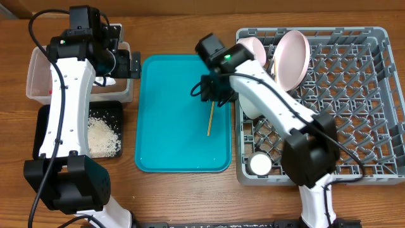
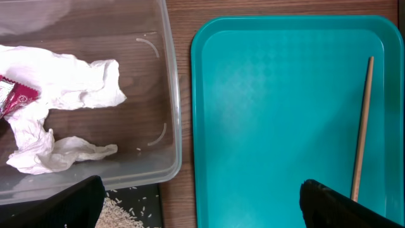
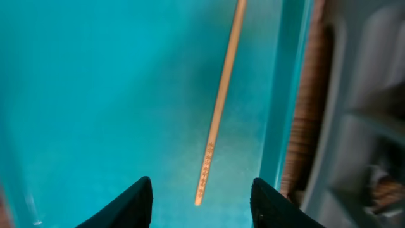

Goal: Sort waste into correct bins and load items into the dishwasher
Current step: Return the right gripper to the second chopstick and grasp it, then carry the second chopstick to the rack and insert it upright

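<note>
One wooden chopstick (image 1: 209, 119) lies on the teal tray (image 1: 171, 145) near its right edge; it also shows in the right wrist view (image 3: 218, 107) and the left wrist view (image 2: 362, 136). My right gripper (image 3: 199, 201) is open well above the chopstick. My left gripper (image 2: 199, 206) is open and empty over the clear tub (image 2: 166, 76), which holds crumpled white tissue (image 2: 69, 82) and a red wrapper (image 2: 16, 98). White rice (image 1: 103, 136) lies in the black tray (image 1: 43, 130). The grey dish rack (image 1: 354, 107) holds pale bowls (image 1: 291, 57) and a cup (image 1: 259, 164).
The teal tray fills the middle of the wooden table between the bins on the left and the rack on the right. A strip of bare wood (image 2: 185, 126) separates tub and tray. The right arm reaches over the rack's left edge.
</note>
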`<state>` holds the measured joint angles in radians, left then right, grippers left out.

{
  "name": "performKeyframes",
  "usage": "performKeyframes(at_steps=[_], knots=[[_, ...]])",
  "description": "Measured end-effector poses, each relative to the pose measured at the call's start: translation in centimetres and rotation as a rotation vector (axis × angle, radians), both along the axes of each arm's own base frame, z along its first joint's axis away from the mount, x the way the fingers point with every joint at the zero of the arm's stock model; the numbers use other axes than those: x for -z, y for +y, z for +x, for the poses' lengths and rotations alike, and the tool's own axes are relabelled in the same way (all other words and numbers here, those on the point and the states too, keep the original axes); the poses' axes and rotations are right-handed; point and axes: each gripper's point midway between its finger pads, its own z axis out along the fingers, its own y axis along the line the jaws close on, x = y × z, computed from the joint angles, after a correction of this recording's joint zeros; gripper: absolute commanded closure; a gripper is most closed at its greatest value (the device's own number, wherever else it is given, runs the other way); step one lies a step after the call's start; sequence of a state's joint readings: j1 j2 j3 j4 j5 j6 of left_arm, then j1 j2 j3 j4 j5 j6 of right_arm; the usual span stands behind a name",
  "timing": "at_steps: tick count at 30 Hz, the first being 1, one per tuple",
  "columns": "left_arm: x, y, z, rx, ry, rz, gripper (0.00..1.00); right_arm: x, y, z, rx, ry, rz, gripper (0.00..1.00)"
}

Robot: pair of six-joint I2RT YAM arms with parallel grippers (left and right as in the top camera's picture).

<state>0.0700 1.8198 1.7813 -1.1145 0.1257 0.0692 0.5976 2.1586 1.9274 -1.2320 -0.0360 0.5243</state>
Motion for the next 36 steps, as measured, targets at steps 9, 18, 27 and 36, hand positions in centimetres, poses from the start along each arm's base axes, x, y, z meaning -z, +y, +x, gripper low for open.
performKeyframes(at_steps=[9, 18, 27, 36], knots=[[0.0, 0.0, 0.0, 0.000, 0.000, 0.000, 0.00, 4.2, -0.2, -0.6, 0.069, 0.081, -0.067, 0.51], [0.0, 0.0, 0.0, 0.000, 0.000, 0.000, 0.00, 7.8, 0.0, -1.0, 0.092, 0.135, -0.106, 0.66], [0.0, 0.0, 0.0, 0.000, 0.000, 0.000, 0.00, 7.8, 1.4, -1.8, 0.102, 0.125, -0.105, 0.70], [0.0, 0.0, 0.0, 0.000, 0.000, 0.000, 0.00, 8.6, 1.2, -1.9, 0.126, 0.140, -0.121, 0.94]])
